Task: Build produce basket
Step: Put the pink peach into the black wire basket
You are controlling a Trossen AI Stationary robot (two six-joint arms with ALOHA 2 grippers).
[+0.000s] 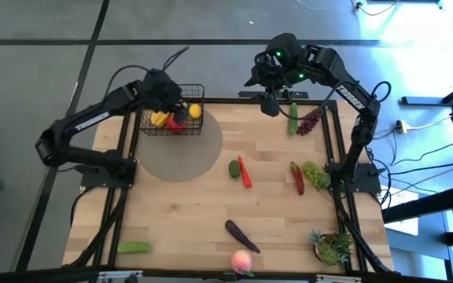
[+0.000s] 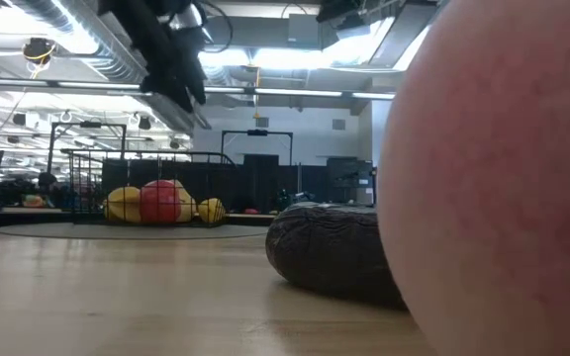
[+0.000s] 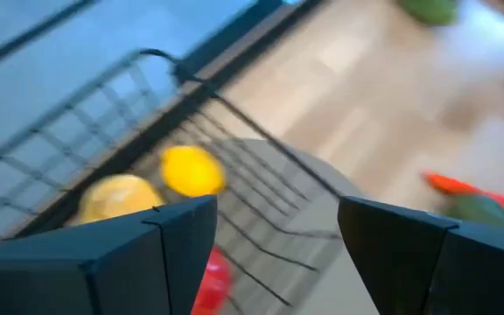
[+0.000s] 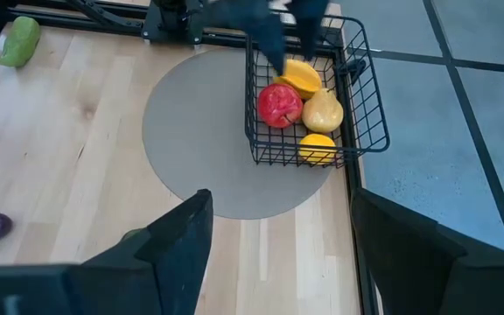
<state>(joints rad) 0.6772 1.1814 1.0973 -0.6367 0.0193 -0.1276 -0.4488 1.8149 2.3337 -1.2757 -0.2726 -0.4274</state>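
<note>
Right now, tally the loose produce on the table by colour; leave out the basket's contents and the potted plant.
Green: 4 (cucumber, small green piece, green grapes, long green piece)
Red: 2 (middle chili, right chili)
Dark purple: 2 (purple grapes, eggplant)
Pink: 1 (peach)
Total: 9

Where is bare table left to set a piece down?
The widest bare wood lies between the gray mat, the green piece at the near left and the eggplant. The mat's near half is also free. It is crowded on the right: chilies, grapes, potted plant.
</note>
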